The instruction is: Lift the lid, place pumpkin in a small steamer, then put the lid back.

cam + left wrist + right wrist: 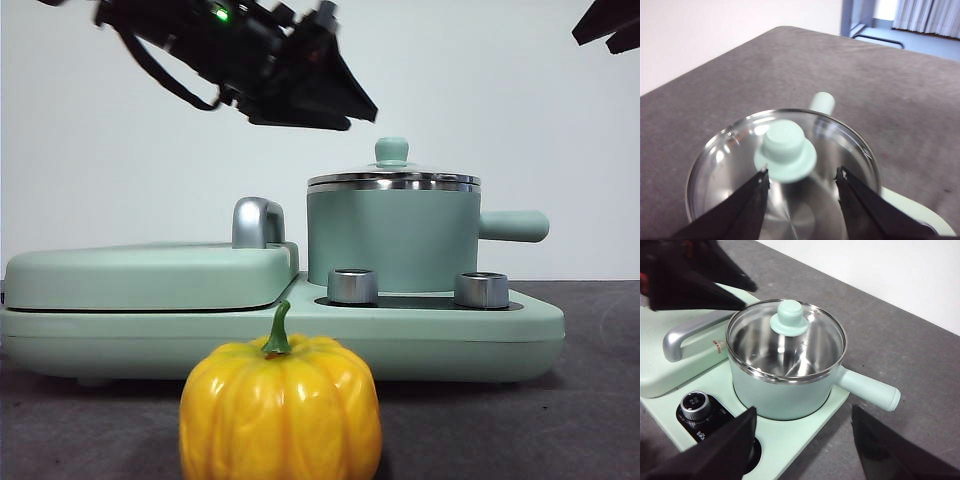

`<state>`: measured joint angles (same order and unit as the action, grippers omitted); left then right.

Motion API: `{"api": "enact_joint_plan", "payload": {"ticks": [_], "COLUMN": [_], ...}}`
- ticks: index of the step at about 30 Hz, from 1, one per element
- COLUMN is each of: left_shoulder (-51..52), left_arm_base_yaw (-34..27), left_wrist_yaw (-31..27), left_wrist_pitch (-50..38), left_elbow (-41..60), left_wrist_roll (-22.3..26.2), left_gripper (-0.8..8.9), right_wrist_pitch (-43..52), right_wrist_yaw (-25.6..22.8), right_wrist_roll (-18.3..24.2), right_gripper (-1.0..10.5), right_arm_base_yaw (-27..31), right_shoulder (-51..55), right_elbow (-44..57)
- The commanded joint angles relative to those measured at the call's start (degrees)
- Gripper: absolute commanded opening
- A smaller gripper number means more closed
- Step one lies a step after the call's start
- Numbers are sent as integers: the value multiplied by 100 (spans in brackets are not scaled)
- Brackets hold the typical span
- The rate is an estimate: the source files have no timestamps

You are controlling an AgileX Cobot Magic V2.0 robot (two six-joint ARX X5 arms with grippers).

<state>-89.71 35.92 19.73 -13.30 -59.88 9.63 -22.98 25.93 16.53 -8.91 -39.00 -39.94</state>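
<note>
Lid (782, 170): seated on small steamer (392, 240), knob upright. Left gripper (801, 179): jaws spread, just short of the knob, which lies ahead between them; nearer arm. Right gripper (802, 427): jaws spread, well back, waiting. Pumpkin (280, 408): on table before the cooker, seen only in front view. Steamer interior apparently empty, per right wrist view.

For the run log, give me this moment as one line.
lid: on small steamer | left gripper: open, above lid knob | right gripper: open, waiting | pumpkin: on table, untouched
</note>
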Motion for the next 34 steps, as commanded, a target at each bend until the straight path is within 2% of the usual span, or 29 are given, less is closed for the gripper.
{"api": "enact_joint_plan", "payload": {"ticks": [1, 16, 34], "left_shoulder": [-306, -1156, -1416], "left_arm_base_yaw": [76, 149, 177], "left_wrist_yaw": [-70, -68, -70], "left_wrist_pitch": [-203, -302, -258], "left_elbow": [-282, -1169, -1198], "left_wrist_roll": [20, -77, -142], "left_gripper": [222, 227, 215], "right_wrist_pitch": [61, 55, 33], "right_wrist_yaw": [20, 17, 17], "right_wrist_roll": [-4, -4, -4], "right_gripper": [301, 301, 301], "right_arm_base_yaw": [-13, -13, -13], "right_shoulder": [-24, -24, -24], "right_elbow": [-111, -111, -111]}}
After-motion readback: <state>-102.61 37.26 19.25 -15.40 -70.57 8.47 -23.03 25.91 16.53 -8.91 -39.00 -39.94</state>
